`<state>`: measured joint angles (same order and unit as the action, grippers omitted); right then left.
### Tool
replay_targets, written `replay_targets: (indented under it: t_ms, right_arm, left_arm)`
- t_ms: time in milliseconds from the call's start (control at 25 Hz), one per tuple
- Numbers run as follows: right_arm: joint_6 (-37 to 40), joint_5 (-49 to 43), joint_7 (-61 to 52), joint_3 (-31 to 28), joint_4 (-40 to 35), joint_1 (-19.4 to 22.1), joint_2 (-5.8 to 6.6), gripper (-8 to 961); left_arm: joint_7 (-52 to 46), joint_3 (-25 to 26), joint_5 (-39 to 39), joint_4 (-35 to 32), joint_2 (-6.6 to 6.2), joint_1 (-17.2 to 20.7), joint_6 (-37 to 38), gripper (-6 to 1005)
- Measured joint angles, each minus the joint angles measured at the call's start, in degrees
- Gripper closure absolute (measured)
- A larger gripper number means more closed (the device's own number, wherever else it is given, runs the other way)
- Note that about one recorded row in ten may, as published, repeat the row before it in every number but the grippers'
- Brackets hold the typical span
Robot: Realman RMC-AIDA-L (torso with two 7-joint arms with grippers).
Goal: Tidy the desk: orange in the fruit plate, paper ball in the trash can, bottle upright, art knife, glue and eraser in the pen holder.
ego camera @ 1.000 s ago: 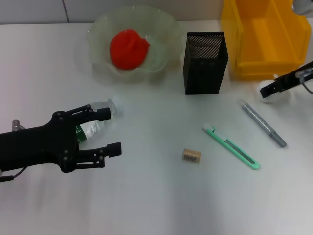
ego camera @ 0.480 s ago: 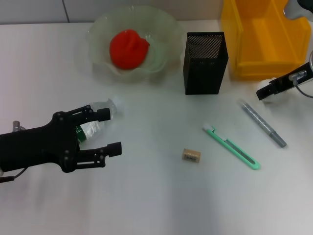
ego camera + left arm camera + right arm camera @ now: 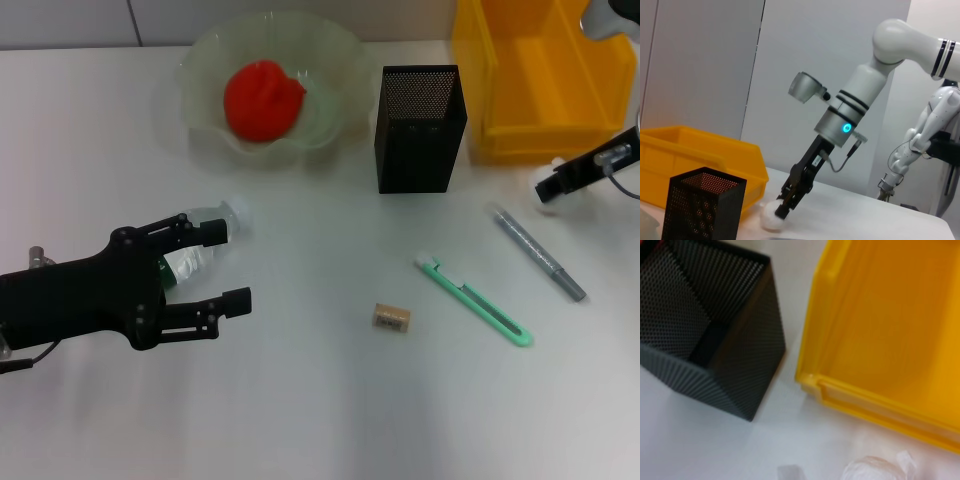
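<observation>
Fingers of the left gripper [image 3: 232, 265] spread above a clear plastic bottle [image 3: 196, 252] — right gripper [image 3: 781, 212] pinches crumpled paper ball [image 3: 771, 220].

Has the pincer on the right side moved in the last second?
Yes. In the head view the right pincer has dropped slightly at the front of the fixed yellow bin, over the paper ball.

L claw [image 3: 226, 265] spread wide low over desk, R claw [image 3: 548, 187] fingers closing
</observation>
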<state>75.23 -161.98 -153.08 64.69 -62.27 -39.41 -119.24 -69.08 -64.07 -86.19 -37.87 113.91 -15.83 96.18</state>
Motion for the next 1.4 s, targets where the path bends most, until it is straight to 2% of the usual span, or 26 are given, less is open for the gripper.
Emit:
replay_targets:
  t_ms: [80,160,200,240,280,320,480,600,720,800,840,880,920,1000,1040,1080,1120,1200,1400]
  right_arm:
    - [5.53,-0.05,-0.01,0.0,-5.26,0.76,0.01,480]
    - [7.26,-0.05,-0.06,0.0,-7.24,1.1,0.02,487]
    - [11.92,-0.04,-0.23,-0.01,-12.31,1.89,-0.07,491]
    - [11.92,-0.04,-0.23,-0.01,-12.31,1.89,-0.07,494]
    - [16.21,0.1,-0.43,0.0,-16.83,2.46,-0.15,498]
    - [16.21,0.1,-0.43,0.0,-16.83,2.46,-0.15,498]
    - [21.02,0.33,-0.98,-0.02,-25.55,3.62,-0.24,498]
    - [20.55,0.33,-1.09,-0.24,-27.81,3.68,-0.18,499]
    - [16.84,-0.1,-1.11,-0.53,-29.08,3.78,-0.11,499]
    - [10.38,-0.23,-1.08,-0.44,-27.9,4.04,-0.06,499]
    - [10.38,-0.23,-1.08,-0.44,-27.9,4.04,-0.06,499]
    - [4.74,-0.23,-0.56,-0.05,-25.38,4.35,-0.06,499]
    - [4.74,-0.23,-0.56,-0.05,-25.38,4.35,-0.06,500]
    - [-3.86,0.16,0.57,0.78,-20.16,4.44,-0.05,500]
    - [-3.86,0.16,0.57,0.78,-20.16,4.44,-0.05,500]
    - [-9.15,0.43,0.83,1.84,-17.2,4.52,-0.09,500]
    - [-9.15,0.43,0.83,1.84,-17.2,4.52,-0.09,497]
    - [-15.89,1.72,0.94,2.96,-12.89,4.69,-0.13,490]
    - [-20.33,3.23,2.0,3.12,-8.19,3.64,0.0,474]
  left_arm:
    - [0.0,0.0,-0.02,0.04,0.0,0.12,-0.11,137]
    - [0.01,0.0,-0.03,0.06,0.0,0.16,-0.22,137]
    - [0.01,0.0,-0.03,0.06,0.0,0.16,-0.22,136]
    - [0.01,0.0,-0.03,0.06,0.0,0.16,-0.22,136]
    - [0.01,0.01,-0.03,0.07,0.0,0.17,-0.46,136]
    - [0.01,0.01,-0.03,0.07,0.0,0.17,-0.46,136]
    - [1.39,0.0,-0.03,1.02,0.16,0.08,-1.19,136]
    - [1.62,-0.03,-0.03,1.37,0.18,-0.07,-1.2,136]
    - [1.61,-0.02,-0.03,1.43,0.29,-0.07,-1.2,136]
    - [1.21,0.09,-0.03,1.42,0.34,-0.01,-1.2,136]
    - [1.04,0.12,-0.03,1.42,0.35,-0.02,-1.22,136]
    - [0.95,0.18,-0.02,1.46,0.35,0.0,-1.29,136]
    - [0.95,0.18,-0.02,1.46,0.35,0.0,-1.29,136]
    - [1.4,1.33,0.01,1.53,0.68,0.6,-1.25,136]
    - [1.4,1.33,0.01,1.53,0.68,0.6,-1.25,136]
    - [1.54,1.76,0.01,1.54,0.79,0.83,-1.04,136]
    - [1.54,1.76,0.01,1.54,0.79,0.83,-1.04,136]
    - [1.82,2.16,0.01,1.62,0.89,1.08,-0.58,136]
    - [4.81,1.98,-0.02,2.25,0.85,1.24,4.25,136]
